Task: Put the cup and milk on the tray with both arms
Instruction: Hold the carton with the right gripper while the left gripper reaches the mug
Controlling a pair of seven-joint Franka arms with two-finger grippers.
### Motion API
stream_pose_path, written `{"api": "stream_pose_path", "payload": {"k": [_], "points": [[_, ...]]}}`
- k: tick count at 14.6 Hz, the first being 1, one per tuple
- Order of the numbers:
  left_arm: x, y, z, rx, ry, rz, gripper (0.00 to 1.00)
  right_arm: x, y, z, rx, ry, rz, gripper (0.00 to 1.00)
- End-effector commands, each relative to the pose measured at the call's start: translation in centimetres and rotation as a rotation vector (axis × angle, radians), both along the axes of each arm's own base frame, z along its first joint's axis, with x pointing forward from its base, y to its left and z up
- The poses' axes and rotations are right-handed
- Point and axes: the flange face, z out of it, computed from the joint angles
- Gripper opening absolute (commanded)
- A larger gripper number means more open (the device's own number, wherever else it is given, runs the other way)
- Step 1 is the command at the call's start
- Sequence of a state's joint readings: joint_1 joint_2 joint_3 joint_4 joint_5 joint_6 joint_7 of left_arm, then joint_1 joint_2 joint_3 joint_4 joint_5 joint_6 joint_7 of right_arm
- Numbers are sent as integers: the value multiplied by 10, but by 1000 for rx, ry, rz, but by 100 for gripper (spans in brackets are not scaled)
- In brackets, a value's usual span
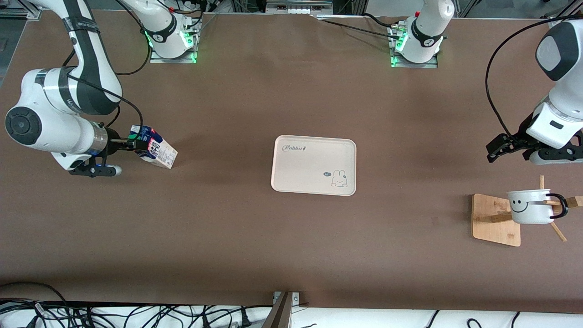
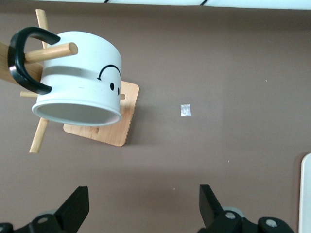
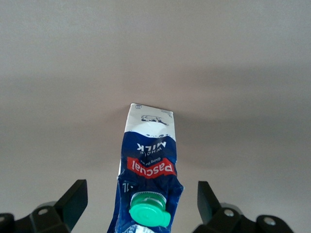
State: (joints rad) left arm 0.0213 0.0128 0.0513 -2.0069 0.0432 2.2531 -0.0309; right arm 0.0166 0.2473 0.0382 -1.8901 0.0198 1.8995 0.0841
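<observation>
Cream and bare, the tray [image 1: 313,165] lay at the middle of the brown table [image 1: 291,246] when we looked down on it, its rabbit drawing at the corner nearer the front camera and toward the left arm's end. We saw the milk [image 1: 155,150] standing toward the right arm's end, well apart from the tray, its green cap [image 3: 148,210] between the fingers of the right gripper [image 1: 130,143]; the right wrist view showed those fingers spread wide on either side of the carton, touching nothing. At the left arm's end we found the cup [image 1: 530,207] hung by its black handle [image 1: 559,206] on a peg of the wooden rack [image 1: 494,221], smiley face toward the tray. We saw the left gripper [image 1: 496,150] over bare table beside the rack, its fingers wide apart and holding nothing
</observation>
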Motion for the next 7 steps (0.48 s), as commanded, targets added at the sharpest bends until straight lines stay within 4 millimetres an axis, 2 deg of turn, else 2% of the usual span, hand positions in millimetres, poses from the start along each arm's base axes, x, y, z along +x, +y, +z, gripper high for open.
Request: {"api": "stream_pose_path", "payload": {"k": [1,4,5,7], "points": [[-17,8,-12,24,-90,-2,100,-16,0,1,9,-10,-18,100],[-18,8,-12,21,-102,-6,100,-21,-1,2,8,-10,-21,100],[-18,-9,-6,21,-96,-31,100,-21,-3,2,9,-10,-30,100],[-24,-8,7,22,-88,-35,100,-25,-7,-7,37,10,-60,100]]}}
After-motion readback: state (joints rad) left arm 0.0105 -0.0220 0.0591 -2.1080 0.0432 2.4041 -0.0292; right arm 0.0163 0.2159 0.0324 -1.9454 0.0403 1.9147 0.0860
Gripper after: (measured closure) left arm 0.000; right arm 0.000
